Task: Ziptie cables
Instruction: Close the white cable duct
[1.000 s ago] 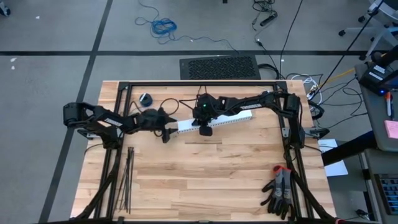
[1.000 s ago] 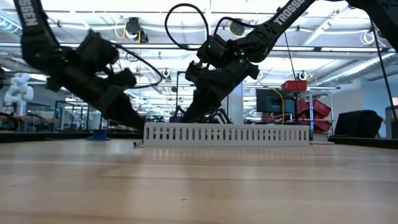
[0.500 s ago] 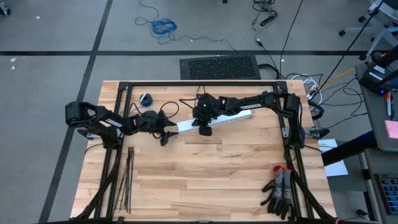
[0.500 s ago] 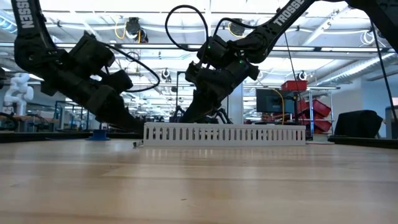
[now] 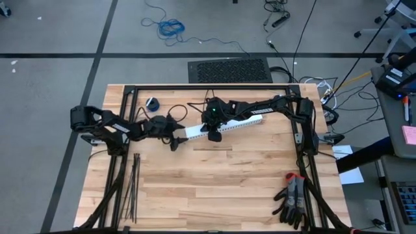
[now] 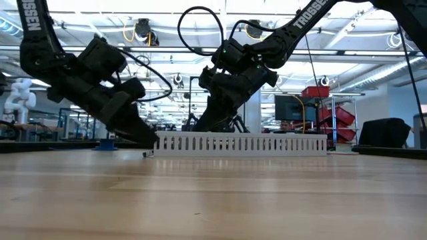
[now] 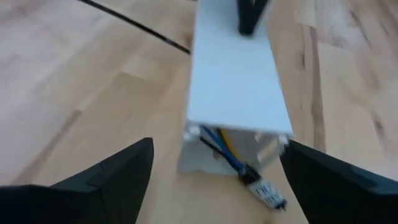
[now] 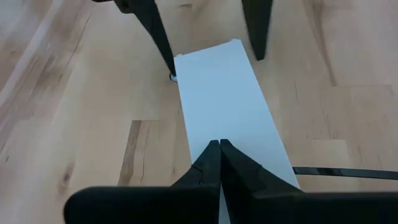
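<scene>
1. Left pincer (image 5: 177,140) sat wide open and empty at the end of the white channel (image 5: 224,127) nearer the surface's left edge, fingers (image 7: 112,180) straddling that end without touching it.
2. Right pincer (image 5: 213,135) was fully shut, tips pressed down on the channel lid nearer its left end, gripping nothing.
3. Cables (image 7: 239,168) poked out of the channel's open end, a few thin coloured wires with a small labelled tip; the rest was hidden inside.
4. Zipties (image 5: 132,188) lay in a loose bunch near the surface's front left corner, well apart from both pincers, untouched.
5. Gloves (image 5: 294,198) lay near the front right corner.
6. Risk: if the left pincer closed here, it could clamp the channel walls instead of the wires, since the wires are short and low.
7. Risk: pulling the wires could drag the channel if the right pincer slipped off the smooth lid.
8. Risk: the connector tip could snag on the channel slots.
</scene>
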Controlling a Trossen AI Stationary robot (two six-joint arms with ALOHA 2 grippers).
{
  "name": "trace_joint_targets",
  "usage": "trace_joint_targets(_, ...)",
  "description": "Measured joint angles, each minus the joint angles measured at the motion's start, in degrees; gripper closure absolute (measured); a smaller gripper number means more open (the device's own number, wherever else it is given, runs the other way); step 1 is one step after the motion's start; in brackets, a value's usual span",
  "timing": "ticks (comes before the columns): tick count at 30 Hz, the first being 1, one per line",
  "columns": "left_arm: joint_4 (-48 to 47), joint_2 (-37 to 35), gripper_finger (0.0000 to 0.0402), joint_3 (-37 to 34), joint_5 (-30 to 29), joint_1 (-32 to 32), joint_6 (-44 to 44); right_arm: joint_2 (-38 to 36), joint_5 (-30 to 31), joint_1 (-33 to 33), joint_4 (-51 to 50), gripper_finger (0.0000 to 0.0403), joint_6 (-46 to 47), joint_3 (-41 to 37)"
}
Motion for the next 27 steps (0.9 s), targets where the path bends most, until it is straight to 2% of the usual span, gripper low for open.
trace_joint_targets(14,0.78,4.73,0.0059,0.99,-6.43,-3.04,-0.88,0.0,-0.01,0.0,0.04,0.0403,0.57,0.0)
trace_joint_targets(22,5.26,8.08,0.0115,0.97,-6.81,-3.09,-1.0,0.02,0.18,0.12,0.4,0.0403,1.96,-0.02)
trace_joint_targets(27,7.94,9.94,0.0125,0.98,-7.22,-3.09,-1.07,0.04,0.24,0.24,0.46,0.0403,2.19,-0.02)
